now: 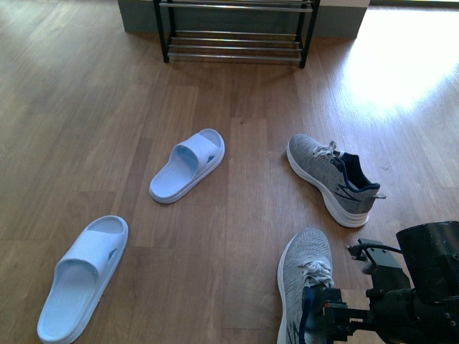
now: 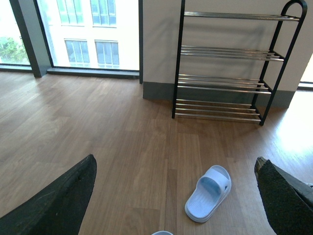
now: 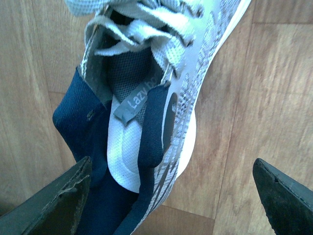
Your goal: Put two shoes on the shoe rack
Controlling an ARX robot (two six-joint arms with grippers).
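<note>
Right jaws wide above nearer sneaker

Bright daylight through overexposed windows; blown-out glare patch on wood floor right of shoe rack; shadows soft and faint; wrist close-up of sneaker slightly soft.

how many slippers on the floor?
2. Far slipper mid-floor, left of the far sneaker; near slipper closer in, further left. None seems hidden.
</note>
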